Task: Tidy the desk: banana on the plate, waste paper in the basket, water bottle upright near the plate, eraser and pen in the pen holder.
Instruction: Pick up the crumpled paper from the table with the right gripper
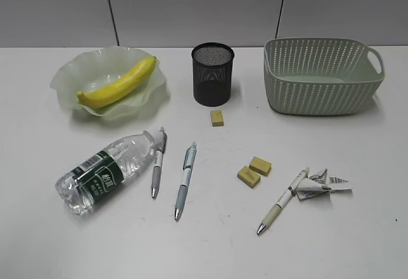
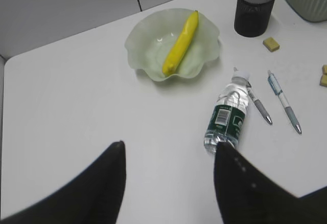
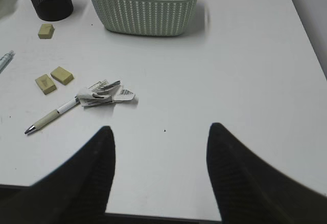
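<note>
I had the banana (image 1: 119, 83) lying across the plate (image 1: 71, 75) at the back left of the desk (image 1: 210, 247). The water bottle (image 1: 107, 171) lay on its side in front of the plate, cap toward the back right, touching or just beside a grey pen (image 1: 157, 165); a second, blue-tinted pen (image 1: 185, 182) lay just right of that one. The pen holder (image 1: 212, 74) stood upright at back centre with one eraser (image 1: 217, 118) just in front of it. Two more erasers (image 1: 254, 171) sat side by side near mid-desk. The waste paper (image 1: 322, 185) lay front right, against the back end of a third, pale green pen (image 1: 280, 203). The basket (image 1: 322, 75) stood at back right; I saw nothing in it. From the wrist views, my left gripper (image 2: 168, 178) hung released over bare desk near the bottle's base, holding nothing, and my right gripper (image 3: 159, 168) hung likewise spread and empty above the desk's front edge, near the paper.
</note>
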